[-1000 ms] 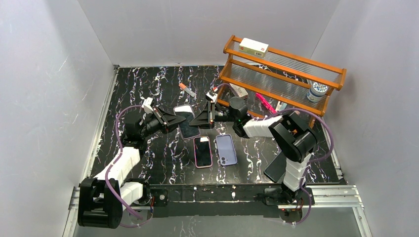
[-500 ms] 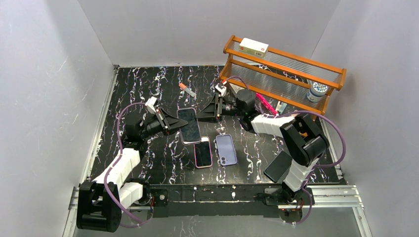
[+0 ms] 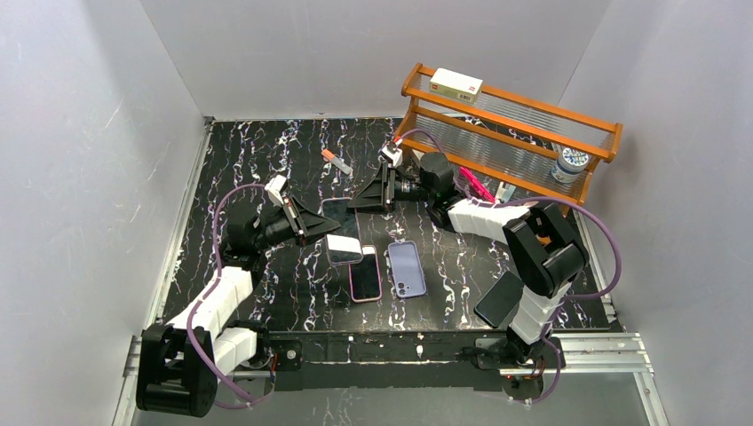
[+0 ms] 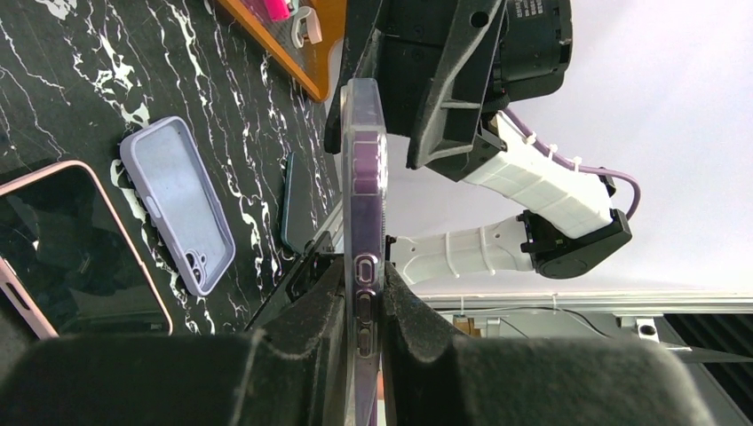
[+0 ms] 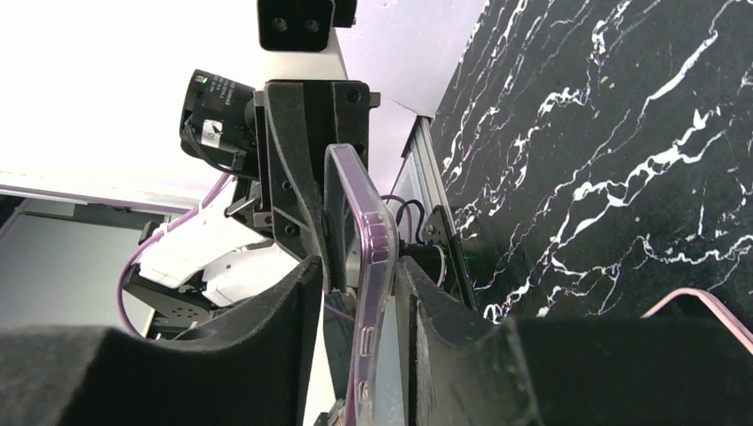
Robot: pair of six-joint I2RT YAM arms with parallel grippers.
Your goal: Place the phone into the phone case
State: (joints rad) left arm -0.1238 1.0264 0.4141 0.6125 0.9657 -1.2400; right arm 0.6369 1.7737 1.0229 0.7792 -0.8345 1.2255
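Observation:
A phone in a clear, purple-tinted phone case [image 3: 343, 236] hangs in the air above the table's middle. My left gripper [image 3: 313, 225] is shut on its side edge; in the left wrist view the case rim [image 4: 364, 177] with its buttons is pinched at the left gripper [image 4: 362, 302]. My right gripper [image 3: 371, 190] is at the phone's far end. In the right wrist view the case [image 5: 368, 231] stands between the fingers of the right gripper [image 5: 360, 293]. It lies against one pad, with a gap to the other. The case rim bows outward at its top.
A phone in a pink case [image 3: 365, 273] and a lavender case [image 3: 407, 268] lie side by side near the front. A dark phone [image 3: 499, 299] lies by the right arm's base. An orange rack [image 3: 506, 133] with a box, bottle and pink marker stands back right. A small tube [image 3: 336, 162] lies behind.
The right gripper has opened and pulled back toward the rack. The left gripper has carried the cased phone a little nearer, tilting it so the screen catches light.

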